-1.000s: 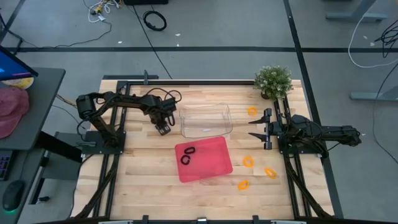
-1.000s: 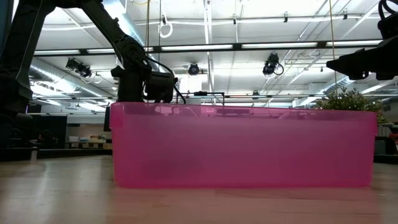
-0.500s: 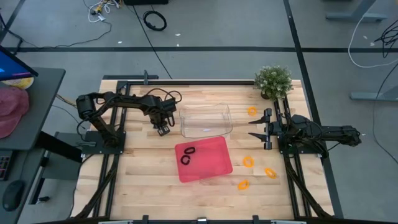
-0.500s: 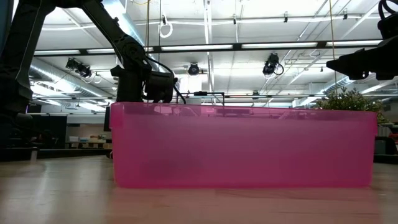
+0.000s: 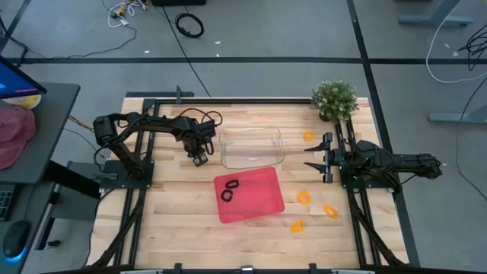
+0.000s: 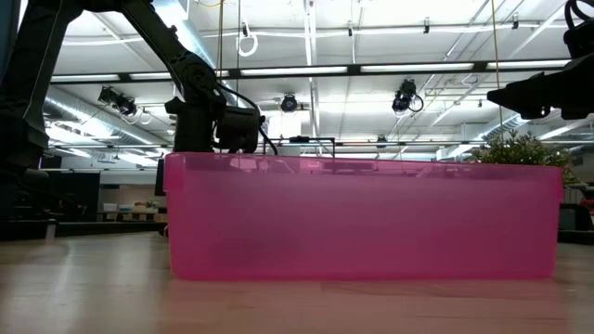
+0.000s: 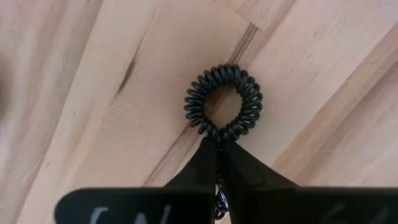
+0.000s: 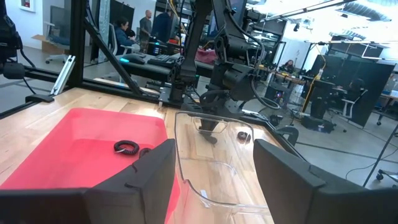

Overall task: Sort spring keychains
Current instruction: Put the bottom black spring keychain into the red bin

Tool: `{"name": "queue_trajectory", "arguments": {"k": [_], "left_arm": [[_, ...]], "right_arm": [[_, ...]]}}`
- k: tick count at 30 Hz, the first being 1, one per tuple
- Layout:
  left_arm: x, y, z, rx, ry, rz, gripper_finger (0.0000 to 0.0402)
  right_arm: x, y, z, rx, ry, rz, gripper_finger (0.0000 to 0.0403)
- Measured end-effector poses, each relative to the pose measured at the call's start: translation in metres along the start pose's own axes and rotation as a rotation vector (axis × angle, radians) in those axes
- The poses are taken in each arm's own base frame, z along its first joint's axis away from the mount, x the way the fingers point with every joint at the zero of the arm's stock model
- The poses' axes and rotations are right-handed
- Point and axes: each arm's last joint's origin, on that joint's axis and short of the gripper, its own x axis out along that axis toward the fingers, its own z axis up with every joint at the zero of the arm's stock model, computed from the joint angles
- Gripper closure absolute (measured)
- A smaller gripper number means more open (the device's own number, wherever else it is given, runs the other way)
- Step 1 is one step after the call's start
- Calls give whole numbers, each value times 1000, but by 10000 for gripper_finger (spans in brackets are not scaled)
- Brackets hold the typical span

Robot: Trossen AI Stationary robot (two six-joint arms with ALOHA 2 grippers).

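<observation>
left gripper (image 7: pixel 217 152): fingers clenching together on a black spring keychain (image 7: pixel 224 102), pinching the coil's near edge; the loop is lying flat on the wooden worktop (image 7: pixel 93 93), sticking out just ahead of the fingertips
left gripper, overhead: sitting low over the worktop (image 5: pixel 175 213), with the clear bin (image 5: pixel 252 147) just beside it toward the right arm
right gripper (image 8: pixel 211 158): fingers standing apart, released, grasping nothing; hovering above the worktop on its own side
clear bin vs right fingers: lying straight ahead of them, its rim showing between the two fingers
red tray (image 5: pixel 249 195): sitting ahead of the right fingers and off to one side, touching or nearly touching the clear bin's near wall
black keychains in tray (image 5: pixel 229 190): two resting together in the tray's corner nearest the left arm
orange keychains (image 5: pixel 303 198): four lying loose on the worktop, three near the right arm's base beside the tray, one (image 5: pixel 307 136) near the potted plant (image 5: pixel 335 99)
low view: red tray wall (image 6: pixel 362 218) spanning the middle of the frame, keychains hidden
</observation>
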Motion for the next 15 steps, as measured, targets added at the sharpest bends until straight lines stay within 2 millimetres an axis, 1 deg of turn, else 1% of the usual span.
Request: {"name": "queue_trajectory", "arguments": {"k": [15], "left_arm": [[-3, 0, 1, 0, -5, 14, 392]], "right_arm": [[0, 0, 0, 0, 1, 0, 181]]}}
